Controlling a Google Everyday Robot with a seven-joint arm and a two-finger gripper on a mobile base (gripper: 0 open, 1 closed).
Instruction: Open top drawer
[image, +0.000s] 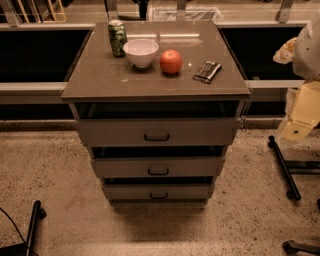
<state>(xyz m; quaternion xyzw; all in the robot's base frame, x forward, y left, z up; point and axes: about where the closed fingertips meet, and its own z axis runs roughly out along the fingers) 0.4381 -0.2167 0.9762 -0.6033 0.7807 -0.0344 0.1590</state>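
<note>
The top drawer is the widest grey-brown front of a three-drawer cabinet in the middle of the camera view. It has a small dark loop handle at its centre, and a dark gap shows between its upper edge and the cabinet top. My arm hangs at the right edge of the view. My gripper, a cream-coloured piece at the arm's lower end, is well to the right of the cabinet, about level with the top drawer, and touches nothing.
Two narrower drawers sit below. On the cabinet top stand a green can, a white bowl, an orange-red fruit and a small dark snack bar. Black stand legs lie on the speckled floor.
</note>
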